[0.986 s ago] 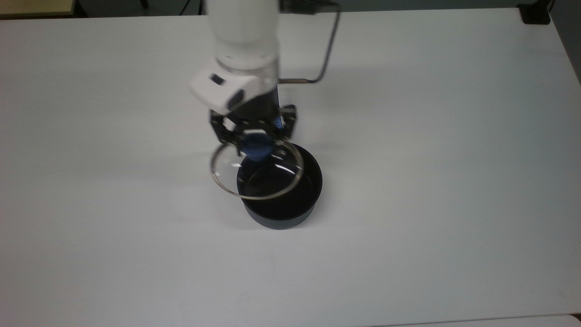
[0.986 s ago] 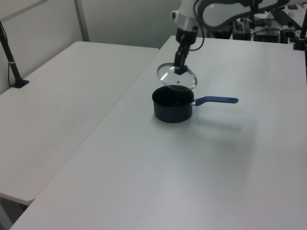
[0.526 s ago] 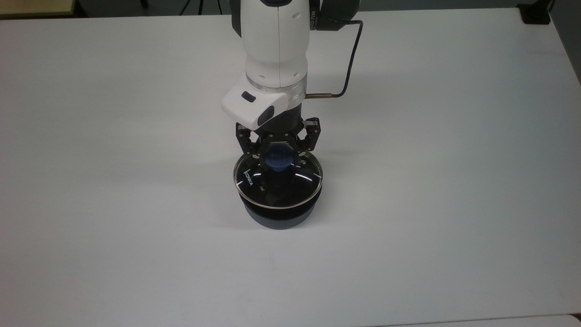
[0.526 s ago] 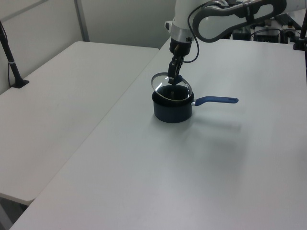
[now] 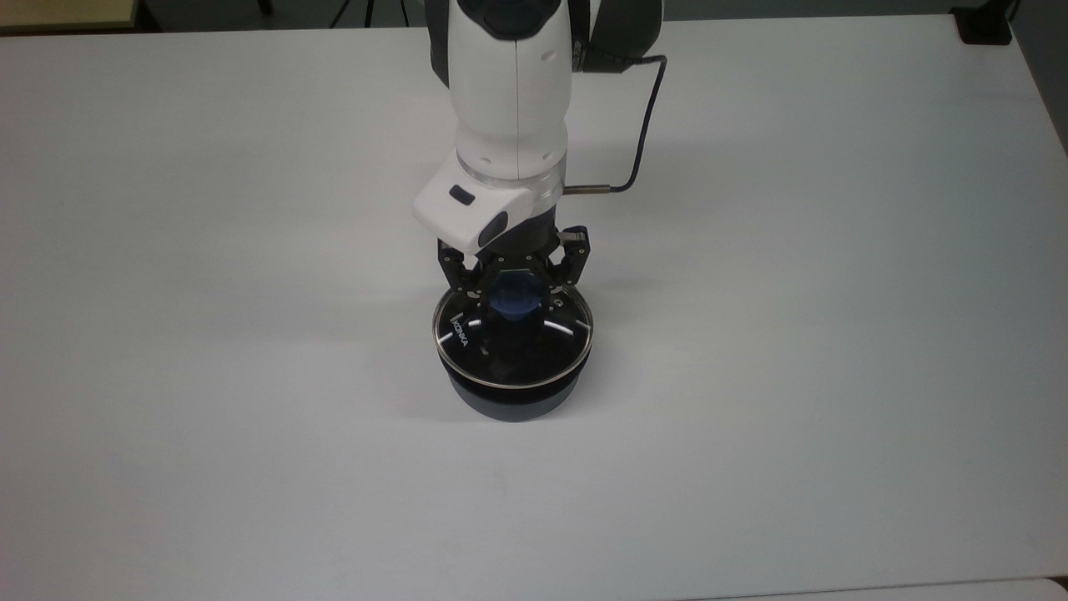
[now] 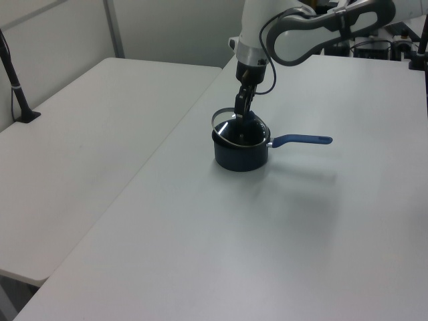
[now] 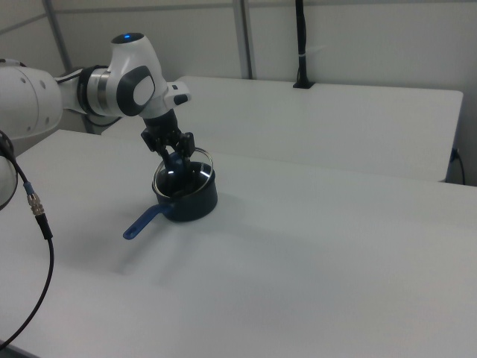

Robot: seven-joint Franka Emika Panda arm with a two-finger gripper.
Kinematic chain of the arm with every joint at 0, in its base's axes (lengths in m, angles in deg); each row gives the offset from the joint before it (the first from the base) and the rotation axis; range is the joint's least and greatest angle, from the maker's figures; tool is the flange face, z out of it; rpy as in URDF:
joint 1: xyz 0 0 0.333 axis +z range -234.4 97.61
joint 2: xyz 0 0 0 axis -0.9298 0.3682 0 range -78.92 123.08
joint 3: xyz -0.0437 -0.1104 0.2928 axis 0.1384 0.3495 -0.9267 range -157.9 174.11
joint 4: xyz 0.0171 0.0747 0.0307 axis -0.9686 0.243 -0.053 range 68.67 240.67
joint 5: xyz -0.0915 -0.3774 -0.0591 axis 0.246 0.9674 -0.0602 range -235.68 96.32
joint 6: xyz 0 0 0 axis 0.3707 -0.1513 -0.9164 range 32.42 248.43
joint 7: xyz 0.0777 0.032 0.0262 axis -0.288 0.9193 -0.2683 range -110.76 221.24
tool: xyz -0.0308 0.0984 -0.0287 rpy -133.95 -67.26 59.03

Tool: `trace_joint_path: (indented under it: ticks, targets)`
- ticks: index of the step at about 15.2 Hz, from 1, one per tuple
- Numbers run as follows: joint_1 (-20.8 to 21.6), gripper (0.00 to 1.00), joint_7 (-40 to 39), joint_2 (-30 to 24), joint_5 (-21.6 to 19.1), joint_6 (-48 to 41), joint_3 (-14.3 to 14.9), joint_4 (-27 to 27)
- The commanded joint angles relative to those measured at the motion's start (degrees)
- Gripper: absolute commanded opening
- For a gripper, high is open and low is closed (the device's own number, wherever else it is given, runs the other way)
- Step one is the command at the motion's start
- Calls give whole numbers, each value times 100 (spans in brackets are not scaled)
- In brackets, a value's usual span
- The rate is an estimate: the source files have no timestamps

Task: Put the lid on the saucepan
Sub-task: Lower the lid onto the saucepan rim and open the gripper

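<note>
The saucepan (image 5: 509, 402) stands mid-table, small, round and dark. Its blue handle (image 6: 301, 140) points to the left view's right; the same handle (image 7: 141, 222) runs toward the right view's lower left. The glass lid (image 5: 467, 346) with white lettering covers the pan's mouth. In the left view the lid (image 6: 225, 124) looks slightly tilted, its left edge a little above the rim. My gripper (image 5: 513, 292) comes down from above and is shut on the lid's blue knob (image 5: 511, 302). The gripper (image 6: 240, 115) and the gripper (image 7: 177, 155) both hang over the pan.
The white table (image 5: 834, 334) is wide and bare around the pan. A second white table (image 6: 80, 134) adjoins it on the left view's left, with a black clamped post (image 6: 17, 93). A dark cable (image 5: 642, 125) loops beside the arm. A black block (image 5: 984, 25) sits at the far corner.
The lid was tilted and offset to the top view's left of the pan. The arm has carried it over the pan's mouth and lowered it onto or just above the rim, levelling it.
</note>
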Motion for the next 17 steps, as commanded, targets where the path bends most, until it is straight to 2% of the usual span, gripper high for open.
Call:
trace_joint_path:
  ticks: [1, 2, 3, 11, 17]
  targets:
    - [85, 80, 115, -45, 26, -7, 50, 139]
    - [85, 96, 115, -45, 26, -7, 50, 165]
    - [85, 100, 115, -45, 17, -7, 50, 174]
    - [50, 100, 124, -229, 17, -306, 68, 113]
    - [41, 100, 220, -80, -27, 9, 68, 113]
